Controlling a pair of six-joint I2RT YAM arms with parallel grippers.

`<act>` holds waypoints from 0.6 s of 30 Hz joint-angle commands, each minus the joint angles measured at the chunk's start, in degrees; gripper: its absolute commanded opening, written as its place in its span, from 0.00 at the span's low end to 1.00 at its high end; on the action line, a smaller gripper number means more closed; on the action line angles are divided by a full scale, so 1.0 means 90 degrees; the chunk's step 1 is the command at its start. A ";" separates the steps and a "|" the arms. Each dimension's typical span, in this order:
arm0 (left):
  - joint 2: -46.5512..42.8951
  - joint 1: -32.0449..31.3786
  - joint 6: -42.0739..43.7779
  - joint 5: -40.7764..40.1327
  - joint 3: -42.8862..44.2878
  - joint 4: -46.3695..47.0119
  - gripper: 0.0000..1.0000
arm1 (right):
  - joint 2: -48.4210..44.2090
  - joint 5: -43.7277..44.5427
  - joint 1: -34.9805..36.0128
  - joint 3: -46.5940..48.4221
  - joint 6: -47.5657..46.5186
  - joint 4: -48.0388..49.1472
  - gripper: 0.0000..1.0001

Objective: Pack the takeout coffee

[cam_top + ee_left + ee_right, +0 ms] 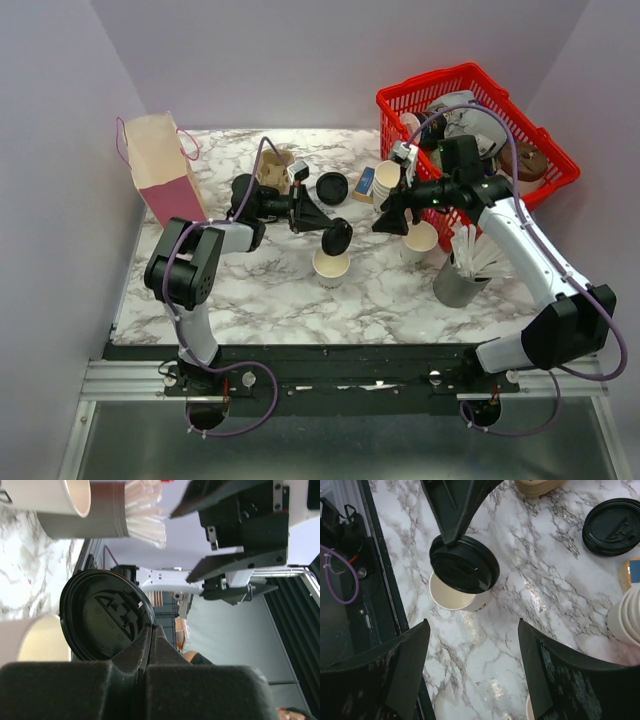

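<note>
Lidding step is in hand, packing not started yet. Left end effector [318, 222] is closed, pinching the black lid [464, 564] by its edge and holding it tilted over the small white cup [449, 594]. The cup is standing upright near the middle of the tabletop [260, 290]. The lid is covering only the far part of the rim and the cream inside is showing on the near side, so it looks unseated. Can't tell if the lid is touching the rim.

Right end effector [472, 630] is hovering just beside the cup with its jaws spread wide, gripping nothing. It looks to be lining up to steady the cup.

Next move is probably calling for levelling the lid, centring it on the rim and pressing down while the cup is braced. A one-sided push could tip the light cup. After that the lidded cup likely goes into the paper bag [160, 170] at the far left, well apart from here.

A spare lid [331, 187] and another open cup [420, 240] are sitting nearby, not in play.
</note>
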 commanded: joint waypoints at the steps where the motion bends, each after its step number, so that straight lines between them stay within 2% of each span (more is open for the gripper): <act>1: -0.0550 -0.0029 -0.0189 0.0280 -0.0566 0.3492 0.00 | 0.0005 -0.0311 0.0340 -0.0504 0.0257 0.0921 0.80; 6: -0.0551 -0.0029 0.0065 0.0309 -0.0841 0.3228 0.00 | 0.0181 -0.0019 0.0789 -0.0875 0.0696 0.1400 0.80; 9: -0.0453 -0.0029 0.0172 0.0329 -0.0948 0.3141 0.00 | 0.0239 0.0703 0.0966 -0.0934 0.0999 0.1566 0.80; 14: -0.0336 -0.0029 0.0563 0.0280 -0.1027 0.2760 0.00 | 0.0386 0.0656 0.1142 -0.1071 0.1176 0.1742 0.80; 18: -0.0131 -0.0019 0.0281 0.0329 -0.0900 0.3159 0.03 | 0.0522 0.0636 0.1268 -0.1129 0.1322 0.1947 0.80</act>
